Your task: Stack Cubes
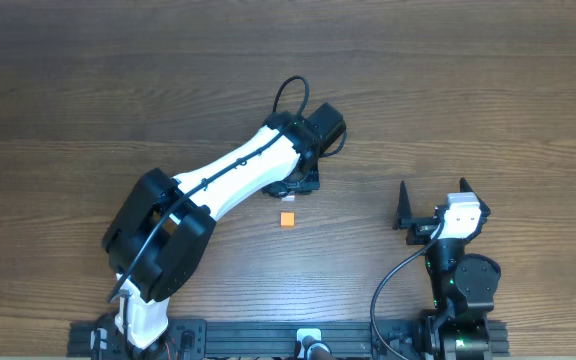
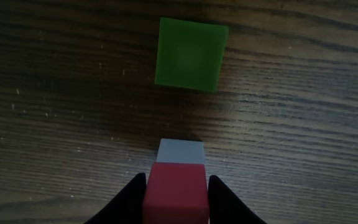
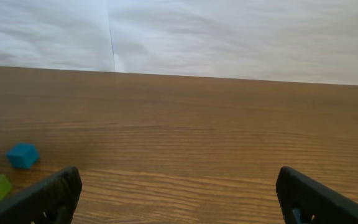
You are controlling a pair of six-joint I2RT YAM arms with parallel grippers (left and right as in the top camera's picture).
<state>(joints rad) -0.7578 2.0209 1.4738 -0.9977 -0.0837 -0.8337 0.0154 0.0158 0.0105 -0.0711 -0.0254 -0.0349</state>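
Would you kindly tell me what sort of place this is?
Probably a robotics lab bench: the left arm and right arm mounted on a black rail at a wooden table, a small green cube and red cube, a plain white backdrop.

Bare tabletop lies open ahead of the right gripper; the left arm spans the middle.
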